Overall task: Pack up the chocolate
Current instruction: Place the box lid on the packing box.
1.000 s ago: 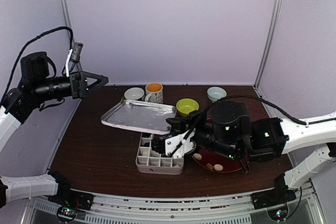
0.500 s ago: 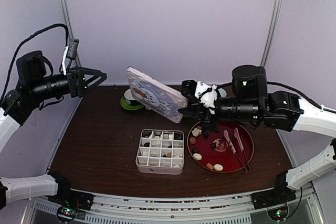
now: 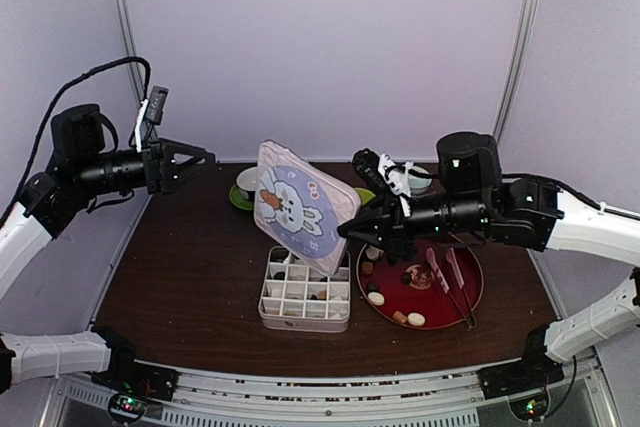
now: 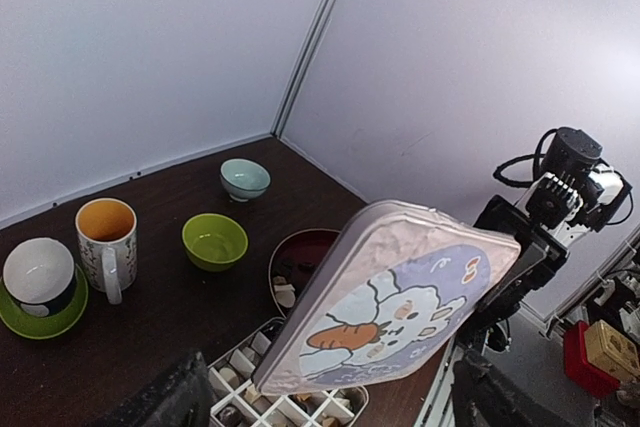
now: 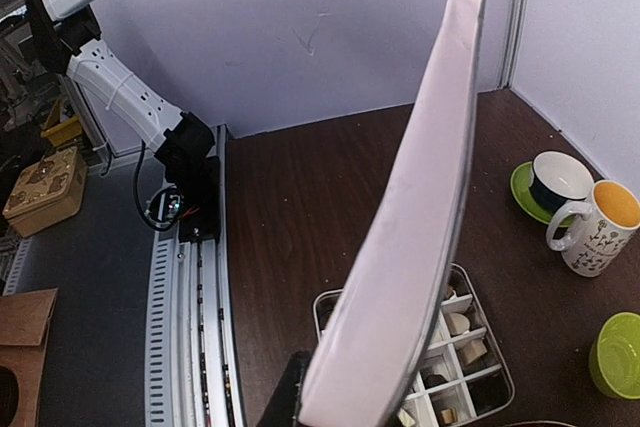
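Chocolate pieces [image 3: 375, 298] lie on a red plate [image 3: 470, 277], and more sit in the cells of a white divided box [image 3: 305, 309], also seen in the right wrist view [image 5: 462, 349]. My right gripper [image 3: 347, 229] is shut on the corner of the pale tin lid with the rabbit picture [image 3: 298, 202]. It holds the lid tilted on edge above the box's far side, hiding some cells. The lid is right of centre in the left wrist view [image 4: 400, 297] and shows edge-on in the right wrist view [image 5: 420, 217]. My left gripper [image 3: 197, 158] hangs open, high at the left, empty.
Pink tongs [image 3: 447, 277] lie on the red plate. Along the back stand a cup on a green saucer [image 4: 40, 282], an orange-lined mug [image 4: 107, 242], a green bowl [image 4: 215, 240] and a pale blue bowl [image 4: 245, 177]. Purple walls close in the table.
The right gripper has turned the lid mostly in place, rabbit face toward the camera. The left gripper drifted slightly right.
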You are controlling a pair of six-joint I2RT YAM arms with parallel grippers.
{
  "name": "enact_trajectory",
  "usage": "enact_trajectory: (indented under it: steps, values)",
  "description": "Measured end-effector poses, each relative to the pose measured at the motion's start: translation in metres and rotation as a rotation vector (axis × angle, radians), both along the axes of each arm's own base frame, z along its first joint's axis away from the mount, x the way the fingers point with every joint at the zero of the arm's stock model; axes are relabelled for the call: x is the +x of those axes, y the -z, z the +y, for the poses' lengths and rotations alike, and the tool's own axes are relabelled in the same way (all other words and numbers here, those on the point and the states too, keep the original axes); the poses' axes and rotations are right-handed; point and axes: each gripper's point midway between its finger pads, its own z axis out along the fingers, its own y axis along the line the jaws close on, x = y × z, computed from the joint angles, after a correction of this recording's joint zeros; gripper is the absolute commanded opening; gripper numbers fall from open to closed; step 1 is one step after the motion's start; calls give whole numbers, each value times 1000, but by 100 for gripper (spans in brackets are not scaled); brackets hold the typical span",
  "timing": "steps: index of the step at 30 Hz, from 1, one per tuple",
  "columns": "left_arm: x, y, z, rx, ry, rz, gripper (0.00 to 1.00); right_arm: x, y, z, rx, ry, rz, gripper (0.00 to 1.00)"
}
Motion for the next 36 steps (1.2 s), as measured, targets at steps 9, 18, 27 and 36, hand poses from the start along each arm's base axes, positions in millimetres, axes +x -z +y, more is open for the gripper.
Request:
enact_trajectory:
  steps: [9,18,27,36]
  values:
    - [5,28,0,29,-14,63,86,3,9,17,49,-38,168,0]
    - [25,77,12,128,-143,193,86,23,49,27,16,-20,424,0]
    - [36,144,26,201,-216,361,85,42,73,32,24,8,630,0]
    - [31,163,22,201,-183,421,81,34,38,43,158,-94,722,0]
